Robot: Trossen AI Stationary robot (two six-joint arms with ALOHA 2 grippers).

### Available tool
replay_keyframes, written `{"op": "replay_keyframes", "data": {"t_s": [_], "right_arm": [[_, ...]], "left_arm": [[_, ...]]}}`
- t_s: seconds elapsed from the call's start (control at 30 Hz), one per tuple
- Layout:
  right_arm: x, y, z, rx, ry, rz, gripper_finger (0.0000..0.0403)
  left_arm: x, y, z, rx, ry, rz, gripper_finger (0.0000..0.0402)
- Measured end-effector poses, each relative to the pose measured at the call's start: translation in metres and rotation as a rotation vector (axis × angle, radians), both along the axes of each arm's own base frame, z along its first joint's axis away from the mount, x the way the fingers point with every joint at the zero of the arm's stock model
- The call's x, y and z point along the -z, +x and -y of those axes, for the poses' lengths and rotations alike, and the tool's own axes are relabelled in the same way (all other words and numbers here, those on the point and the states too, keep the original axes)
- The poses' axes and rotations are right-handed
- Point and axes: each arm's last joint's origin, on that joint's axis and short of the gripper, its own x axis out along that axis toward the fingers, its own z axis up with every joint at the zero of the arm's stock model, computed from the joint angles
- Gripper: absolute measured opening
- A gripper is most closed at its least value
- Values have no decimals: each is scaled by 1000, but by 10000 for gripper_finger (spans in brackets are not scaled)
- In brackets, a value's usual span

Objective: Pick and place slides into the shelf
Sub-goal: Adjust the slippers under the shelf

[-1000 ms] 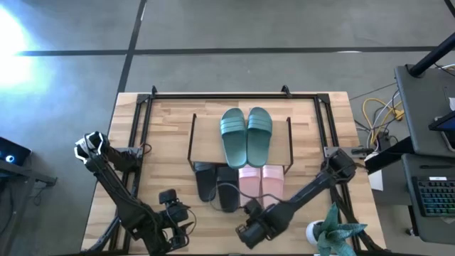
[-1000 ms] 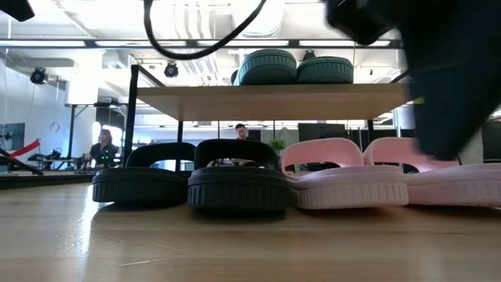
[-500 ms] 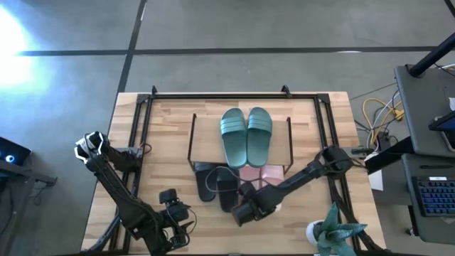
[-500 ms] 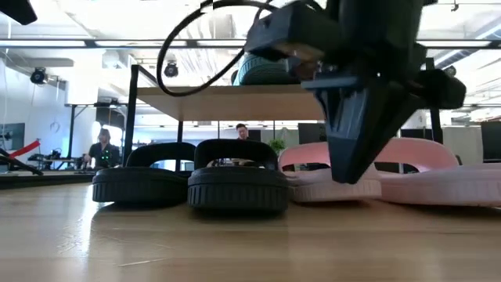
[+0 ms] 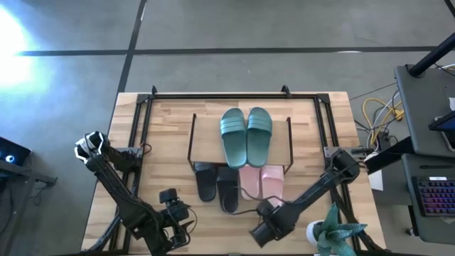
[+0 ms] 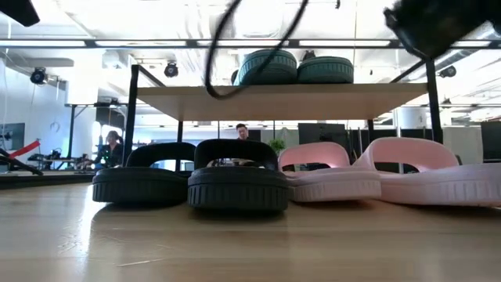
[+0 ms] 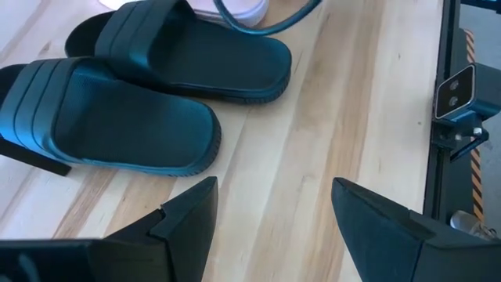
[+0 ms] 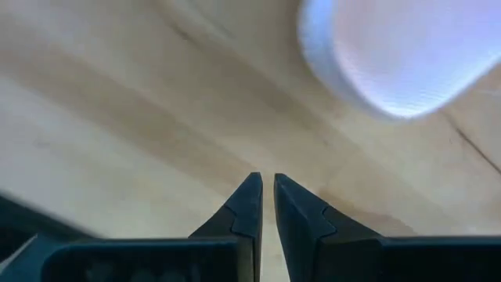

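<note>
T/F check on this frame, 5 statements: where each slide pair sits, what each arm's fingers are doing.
1. The teal-green slides sit on top of the shelf. True.
2. The right gripper holds a pink slide. False: its fingers are shut on nothing, above bare table.
3. The black slides stand side by side under the shelf board. True.
4. The left gripper has its fingers shut. False: they are open, near the black pair.
5. The pink slides are stacked on the black ones. False: they lie beside them.
</note>
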Motion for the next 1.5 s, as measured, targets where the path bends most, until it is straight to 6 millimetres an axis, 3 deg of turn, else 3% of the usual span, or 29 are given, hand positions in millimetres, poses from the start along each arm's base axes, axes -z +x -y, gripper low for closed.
{"op": "replay_keyframes", "data": {"t_s": [0.2,0.4,0.5,0.7,0.8,0.97,1.27,1.37,1.5], "right_arm": [[18,-2,18,21,-124,-3,28],[17,-1,52,45,-326,-77,28],[14,4,61,20,-320,-77,28],[3,23,44,-41,-64,145,28],[3,32,37,-41,-14,245,28],[21,42,49,-6,-109,240,28],[20,55,81,99,-281,294,28],[18,56,77,65,-165,273,28],[14,62,49,-62,81,364,28]], "left_arm": [[0,2,-2,-8,2,-1,235],[0,2,-2,-9,-11,-9,235],[0,2,-2,-7,-15,-14,235],[0,3,-3,-11,-17,-13,235],[0,4,-3,-13,-17,-13,235],[0,4,-3,-13,-17,-14,235],[0,3,-3,-10,-12,-16,235],[0,3,-3,-10,-11,-17,235],[0,3,-3,-7,-10,-17,235]]}}
